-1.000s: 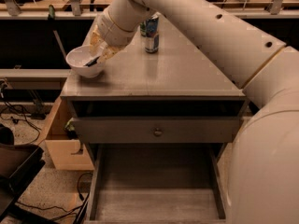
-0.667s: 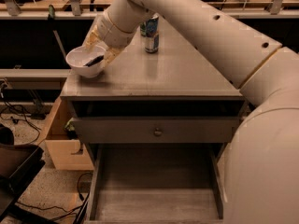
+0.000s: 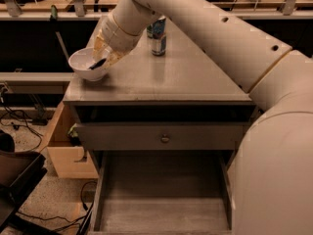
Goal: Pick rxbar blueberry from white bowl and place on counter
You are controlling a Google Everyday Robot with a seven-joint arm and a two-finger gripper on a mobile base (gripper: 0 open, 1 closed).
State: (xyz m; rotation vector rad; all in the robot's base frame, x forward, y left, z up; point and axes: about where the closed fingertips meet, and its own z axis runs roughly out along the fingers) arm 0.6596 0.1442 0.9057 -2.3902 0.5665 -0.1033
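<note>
The white bowl [image 3: 77, 60] sits at the far left edge of the grey counter [image 3: 190, 80], standing upright. A dark navy bar, the rxbar blueberry [image 3: 97, 64], lies inside it against the right wall. My gripper [image 3: 105, 55] reaches down into the bowl from the right, its tip right at the bar. The gripper's wrist hides part of the bowl's right rim. The big white arm crosses the view from the lower right up to the bowl.
Two drink cans [image 3: 158, 35] stand at the back middle of the counter, just right of my wrist. Below the top is a drawer with a round knob [image 3: 165, 138] and an open lower compartment [image 3: 161, 199]. A wooden box [image 3: 61, 153] stands on the floor at left.
My gripper has stayed at the bowl, shifting only slightly. The dark bar shows a little more clearly inside the bowl now.
</note>
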